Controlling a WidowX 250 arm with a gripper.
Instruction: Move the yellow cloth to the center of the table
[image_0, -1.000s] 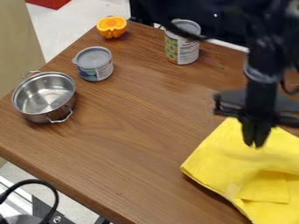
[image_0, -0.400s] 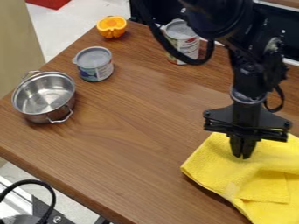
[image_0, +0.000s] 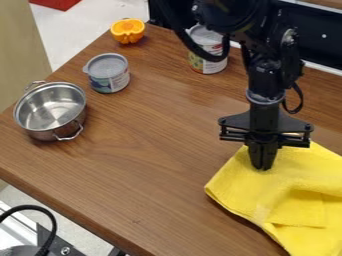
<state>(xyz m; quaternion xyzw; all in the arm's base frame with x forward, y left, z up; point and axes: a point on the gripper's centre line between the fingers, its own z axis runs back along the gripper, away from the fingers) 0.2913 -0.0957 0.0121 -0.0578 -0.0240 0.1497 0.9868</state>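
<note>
Brown wood table (image_0: 147, 170) carries the yellow cloth (image_0: 247, 192) at near right, its far part pinched in the closed claw (image_0: 262, 167), where a shallow grip could slip under the cloth's drag.

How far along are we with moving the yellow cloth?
The gripper is down at the yellow cloth, near its upper left part; I can't confirm a hold. The move itself isn't done: the cloth lies toward the view's lower right. Left to do: bring it to the middle of the table.
</note>
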